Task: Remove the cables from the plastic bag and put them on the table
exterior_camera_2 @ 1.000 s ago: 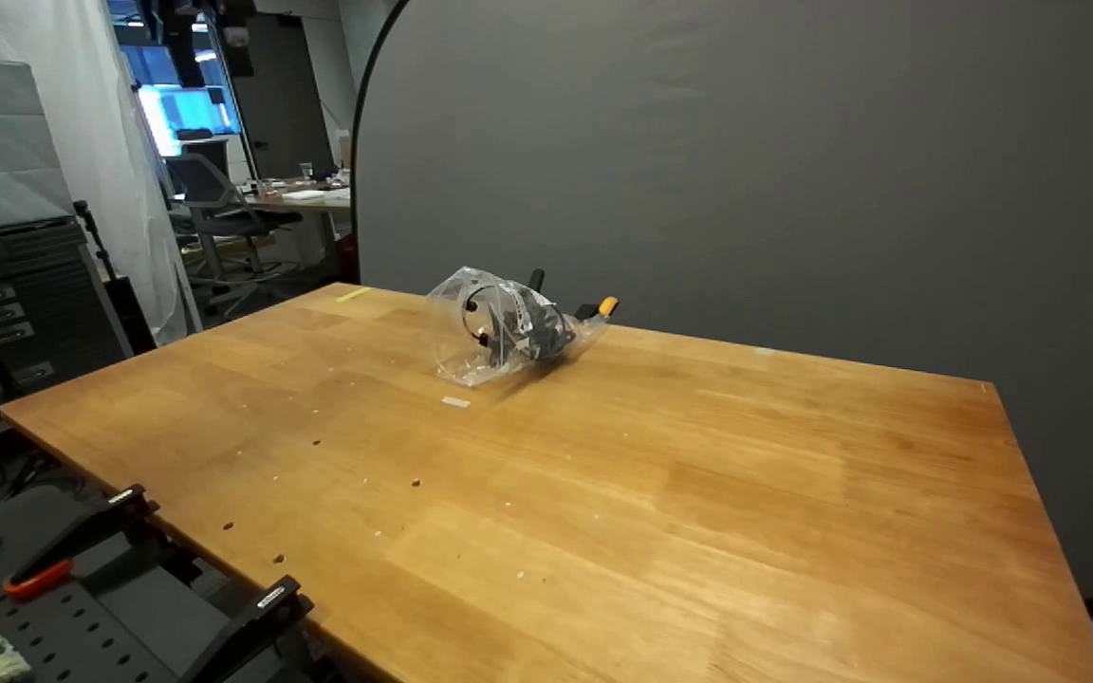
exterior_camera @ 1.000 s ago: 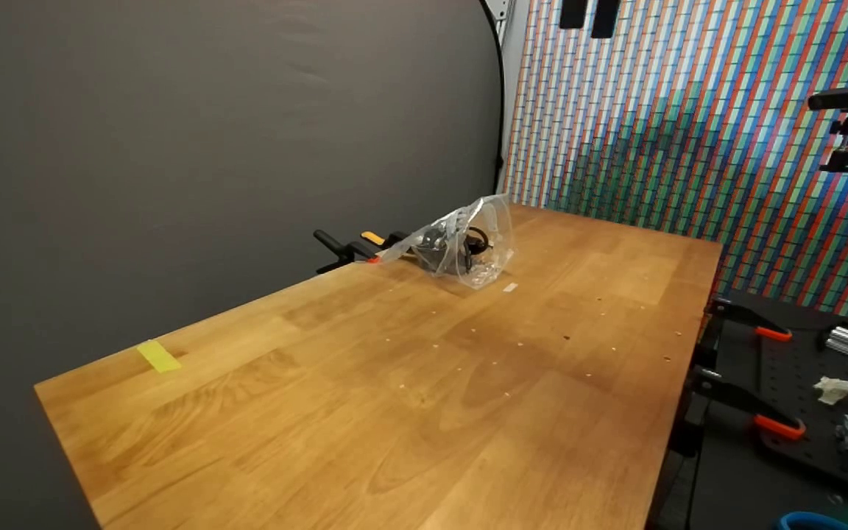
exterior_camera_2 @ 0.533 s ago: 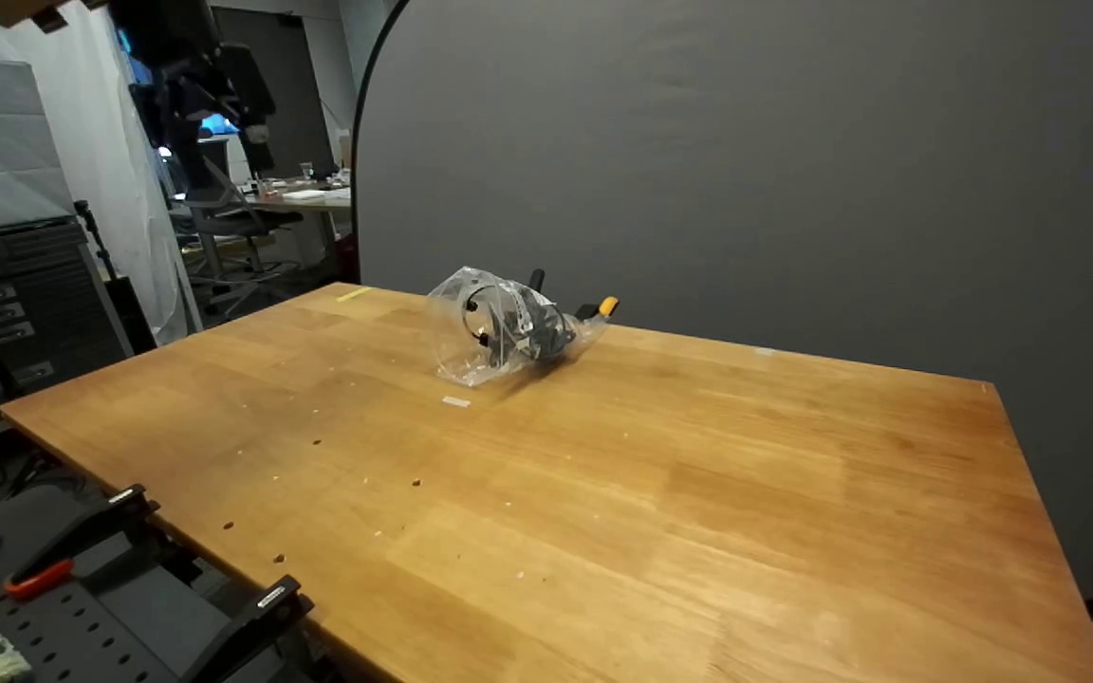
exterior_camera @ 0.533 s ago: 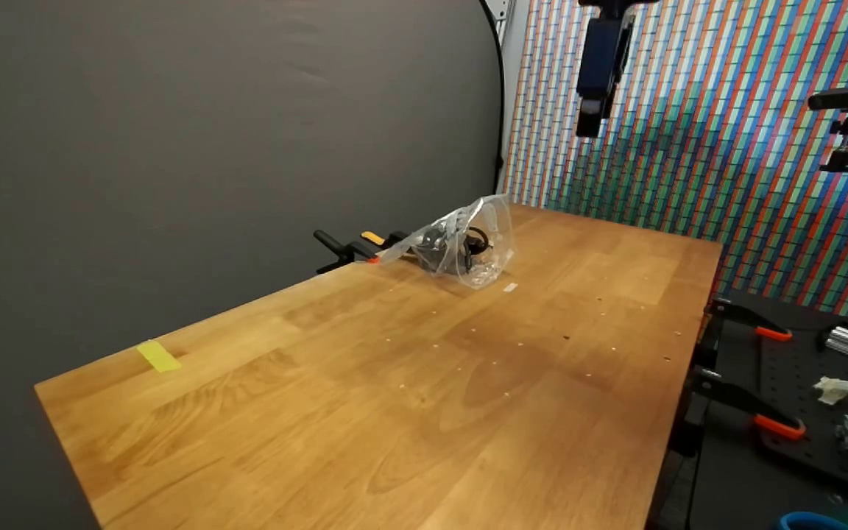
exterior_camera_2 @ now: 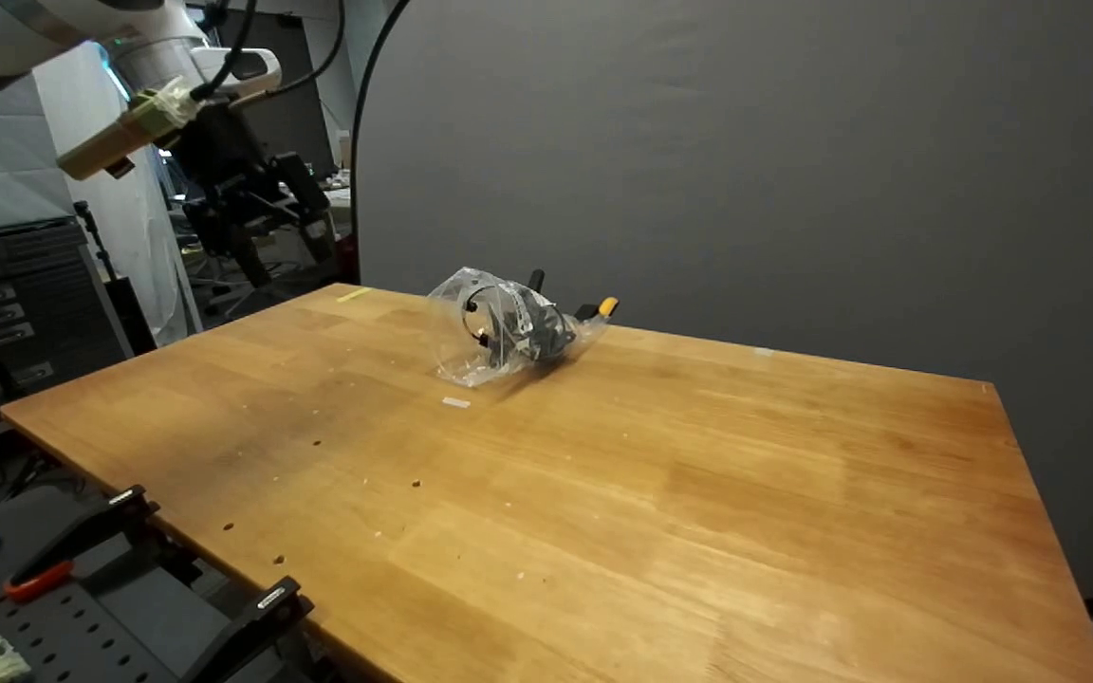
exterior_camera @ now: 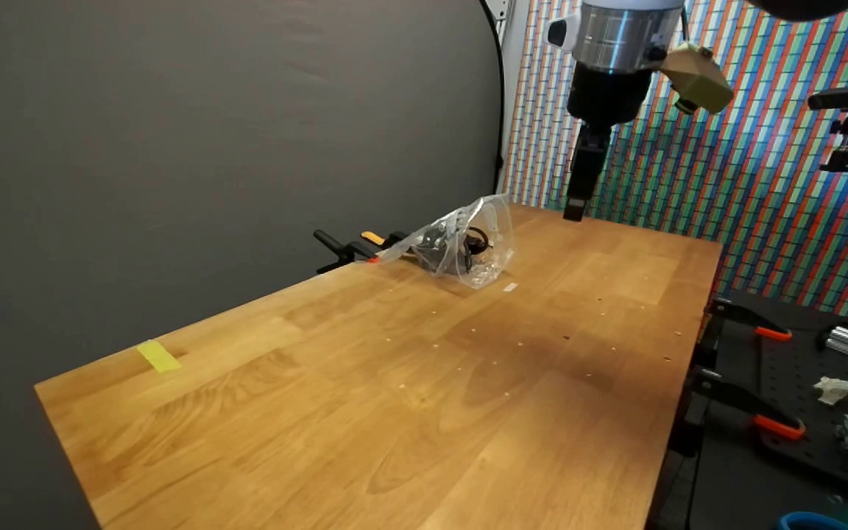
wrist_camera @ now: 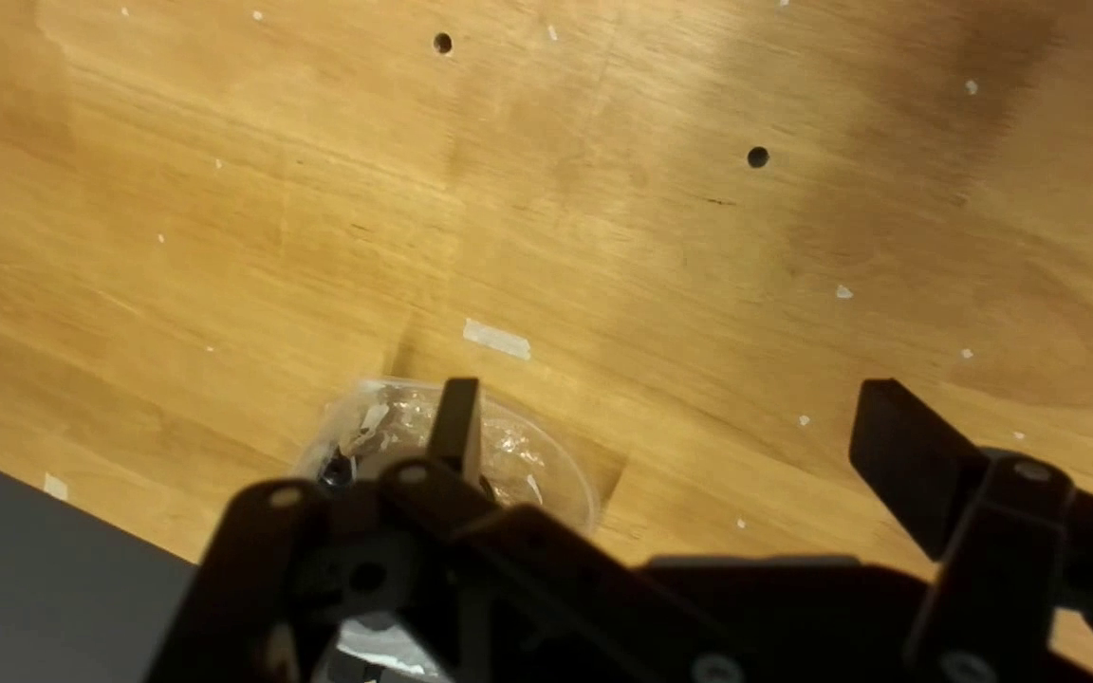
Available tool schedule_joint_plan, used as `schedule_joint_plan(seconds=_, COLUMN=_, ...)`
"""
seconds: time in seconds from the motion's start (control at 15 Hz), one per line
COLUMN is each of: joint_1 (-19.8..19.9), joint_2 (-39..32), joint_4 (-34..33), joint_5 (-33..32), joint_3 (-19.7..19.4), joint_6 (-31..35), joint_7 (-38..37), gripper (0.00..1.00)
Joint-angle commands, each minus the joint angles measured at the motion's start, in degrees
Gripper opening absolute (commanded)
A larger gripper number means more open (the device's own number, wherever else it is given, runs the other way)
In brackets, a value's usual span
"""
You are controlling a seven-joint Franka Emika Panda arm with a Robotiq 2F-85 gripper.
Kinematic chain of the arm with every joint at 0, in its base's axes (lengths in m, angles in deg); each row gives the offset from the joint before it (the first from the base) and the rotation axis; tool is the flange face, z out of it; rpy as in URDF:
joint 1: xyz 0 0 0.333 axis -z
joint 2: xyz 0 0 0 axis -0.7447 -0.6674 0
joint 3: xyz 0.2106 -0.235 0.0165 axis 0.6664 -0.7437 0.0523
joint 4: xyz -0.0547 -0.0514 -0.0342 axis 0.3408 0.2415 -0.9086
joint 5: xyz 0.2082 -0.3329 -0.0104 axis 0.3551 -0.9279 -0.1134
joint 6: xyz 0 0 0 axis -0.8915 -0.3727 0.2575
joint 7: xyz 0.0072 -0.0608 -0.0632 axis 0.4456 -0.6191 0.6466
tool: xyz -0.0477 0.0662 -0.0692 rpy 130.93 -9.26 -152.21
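Note:
A clear plastic bag (exterior_camera: pixel 499 221) lies on its side near the far edge of the wooden table (exterior_camera: pixel 365 412); its wide end shows in an exterior view (exterior_camera_2: pixel 447 332). Dark cables (exterior_camera: pixel 477 241) are inside the bag, also seen in an exterior view (exterior_camera_2: pixel 543 332). In the wrist view the bag (wrist_camera: pixel 546 465) is partly hidden behind my left-hand finger, and only small dark bits of cable (wrist_camera: pixel 336 470) show. My gripper (wrist_camera: pixel 669 398) is open and empty, above the table and apart from the bag; it also shows in both exterior views (exterior_camera: pixel 573 210) (exterior_camera_2: pixel 288 261).
Clamp handles (exterior_camera: pixel 332 241) stick up at the table edge behind the bag, one with a yellow tip (exterior_camera_2: pixel 608 306). White tape (wrist_camera: pixel 497 339) lies beside the bag. Orange-tipped clamps (exterior_camera: pixel 779 427) hold the near side, beside a dark cart (exterior_camera: pixel 733 471). Yellow tape (exterior_camera: pixel 159 356) marks the table's edge.
The arm and open gripper have come down from the top of both exterior views toward the table. The bag and cables have not moved.

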Motion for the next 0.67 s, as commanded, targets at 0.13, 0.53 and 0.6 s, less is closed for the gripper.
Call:
schedule_joint_plan(seconds=0.13, joint_1=5.0, joint_2=-10.1, joint_4=-1.9, joint_5=-17.3, joint_3=-0.7, joint_6=7.7, joint_7=-11.9, gripper=1.0)
schedule_joint_plan(seconds=0.53, joint_1=7.8, joint_2=-21.6, joint_4=-9.8, joint_5=-35.0, joint_3=-2.2, joint_6=10.0, joint_7=-28.5, gripper=1.0)
schedule_joint_plan(seconds=0.6, joint_1=7.7, joint_2=-23.3, joint_4=-11.5, joint_5=-36.5, joint_3=-2.7, joint_6=9.9, joint_7=-30.9, gripper=1.0)
